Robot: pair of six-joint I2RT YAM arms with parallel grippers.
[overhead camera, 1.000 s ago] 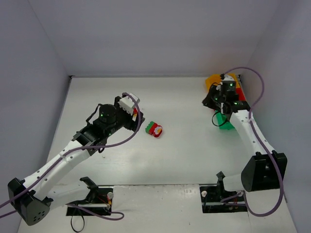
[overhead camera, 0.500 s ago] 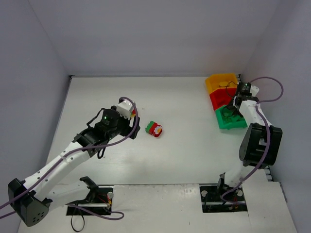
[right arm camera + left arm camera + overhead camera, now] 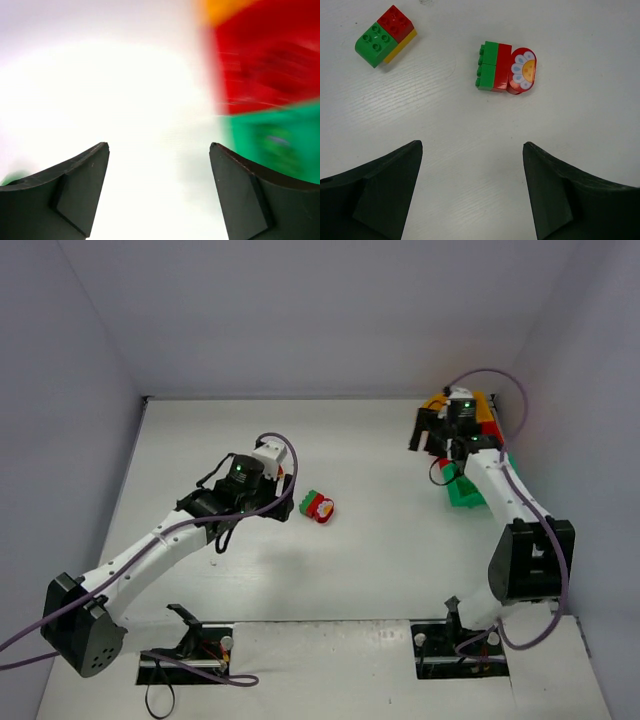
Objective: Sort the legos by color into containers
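Observation:
A lego cluster of green and red bricks with a red flower-faced piece lies mid-table. In the left wrist view a second cluster of green, red and yellow bricks lies to its upper left. My left gripper hangs open just left of the flower cluster, and nothing is between its fingers. The containers stand at the far right: yellow-orange, red and green. My right gripper is open and empty just left of them, over bare table. The right wrist view is blurred.
Grey walls close in the table on the left, back and right. The right arm lies across the bins and hides most of the red one from above. Both arm bases sit at the near edge.
My right gripper has opened and swung from over the bins to their left side. The left arm has edged right, closer to the flower cluster, still open.

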